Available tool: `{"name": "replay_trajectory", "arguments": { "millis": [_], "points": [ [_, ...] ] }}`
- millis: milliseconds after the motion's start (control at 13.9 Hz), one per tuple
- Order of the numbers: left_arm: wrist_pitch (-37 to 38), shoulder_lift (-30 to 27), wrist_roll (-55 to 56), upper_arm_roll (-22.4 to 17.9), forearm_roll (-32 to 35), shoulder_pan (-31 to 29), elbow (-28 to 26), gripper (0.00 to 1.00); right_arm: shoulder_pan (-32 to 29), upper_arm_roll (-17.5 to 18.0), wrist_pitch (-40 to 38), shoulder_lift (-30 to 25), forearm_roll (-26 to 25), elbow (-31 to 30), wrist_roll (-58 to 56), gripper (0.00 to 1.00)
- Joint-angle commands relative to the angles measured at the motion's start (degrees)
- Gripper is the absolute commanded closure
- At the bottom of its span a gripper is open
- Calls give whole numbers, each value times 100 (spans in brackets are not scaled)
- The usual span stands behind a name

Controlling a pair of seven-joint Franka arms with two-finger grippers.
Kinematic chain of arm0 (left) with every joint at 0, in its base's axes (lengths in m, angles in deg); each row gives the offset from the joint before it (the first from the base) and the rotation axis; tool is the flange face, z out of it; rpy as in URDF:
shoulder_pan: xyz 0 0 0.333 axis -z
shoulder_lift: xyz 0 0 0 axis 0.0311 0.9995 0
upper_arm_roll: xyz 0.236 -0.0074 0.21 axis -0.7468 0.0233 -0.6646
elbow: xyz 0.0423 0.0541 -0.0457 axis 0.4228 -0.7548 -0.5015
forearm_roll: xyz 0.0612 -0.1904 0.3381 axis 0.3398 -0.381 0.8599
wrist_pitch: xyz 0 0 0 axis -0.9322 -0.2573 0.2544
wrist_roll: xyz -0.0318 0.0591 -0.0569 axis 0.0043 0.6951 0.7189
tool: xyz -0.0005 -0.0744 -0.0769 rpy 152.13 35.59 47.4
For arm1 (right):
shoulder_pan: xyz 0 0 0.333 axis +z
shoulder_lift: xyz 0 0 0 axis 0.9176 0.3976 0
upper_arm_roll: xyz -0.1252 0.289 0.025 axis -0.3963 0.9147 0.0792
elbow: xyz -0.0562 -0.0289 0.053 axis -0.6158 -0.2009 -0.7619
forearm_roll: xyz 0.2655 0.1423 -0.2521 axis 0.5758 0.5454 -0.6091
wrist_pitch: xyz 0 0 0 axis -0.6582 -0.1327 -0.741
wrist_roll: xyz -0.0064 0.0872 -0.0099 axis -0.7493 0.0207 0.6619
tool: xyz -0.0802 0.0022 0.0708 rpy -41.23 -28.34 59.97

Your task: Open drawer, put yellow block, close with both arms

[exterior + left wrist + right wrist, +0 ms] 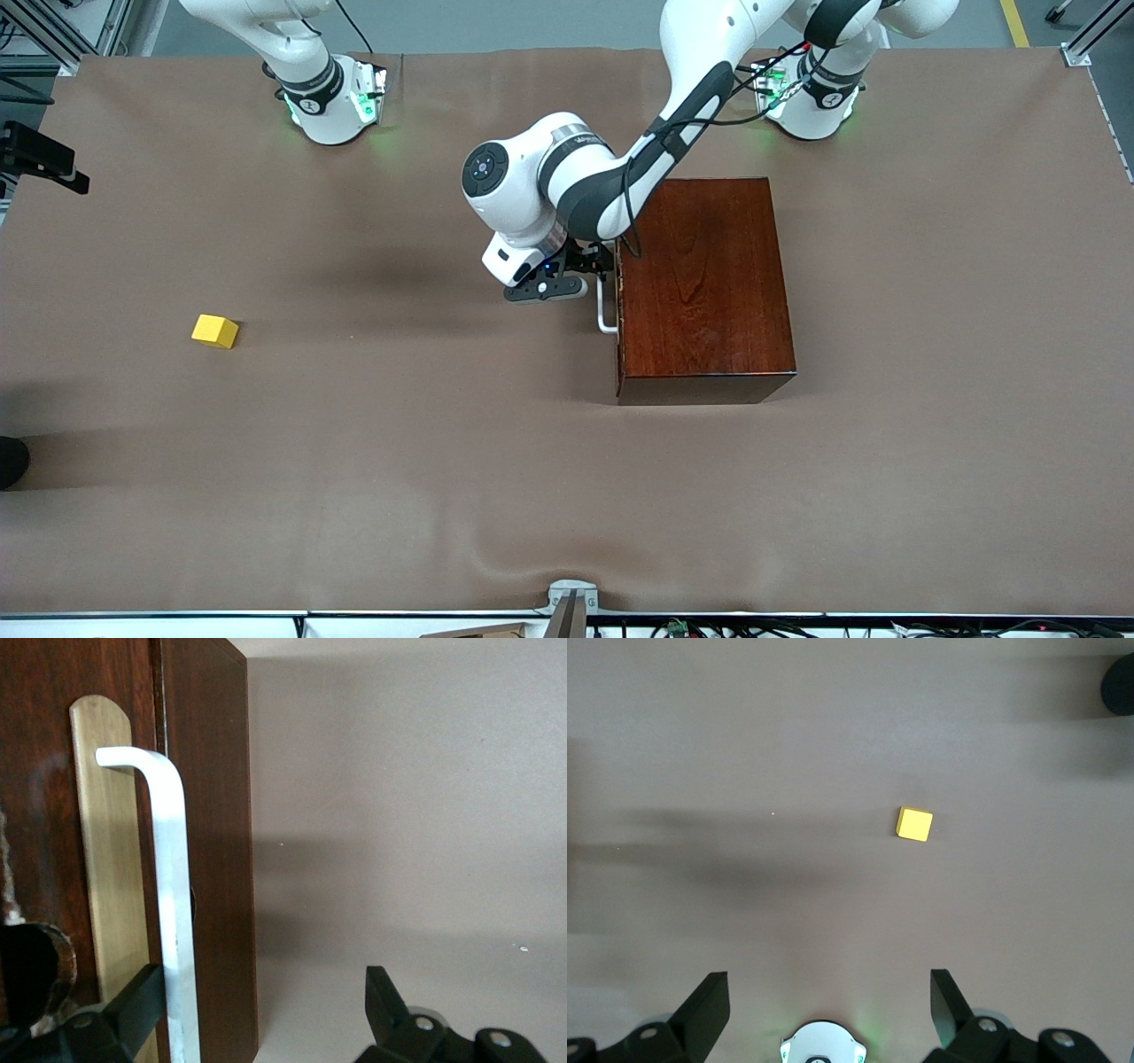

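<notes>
Trouble, if it comes, starts at the glossy reddish-brown wooden box (704, 288) on the brown-covered table (354, 496), toward the left arm's end: its drawer is still shut, and your left gripper (592, 266) has its jaws wide with the white U-shaped bar handle (173, 930) against one finger, not centred. Close now and you may pinch only the edge, slip off, or drag the whole box. The right gripper (824, 1005) waits high with jaws wide, above the small bright yellow cube (214, 330), which lies near the right arm's end.
</notes>
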Motion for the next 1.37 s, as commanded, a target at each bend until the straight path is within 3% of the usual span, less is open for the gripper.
{"name": "replay_trajectory", "arguments": {
  "millis": [0, 1299],
  "points": [
    [53, 151, 118, -7, 109, 26, 148, 0, -79, 41, -51, -13, 58, 20, -21, 0],
    [-1072, 283, 707, 63, 21, 114, 253, 0, -79, 49, -34, 14, -29, 56, -13, 0]
  ]
}}
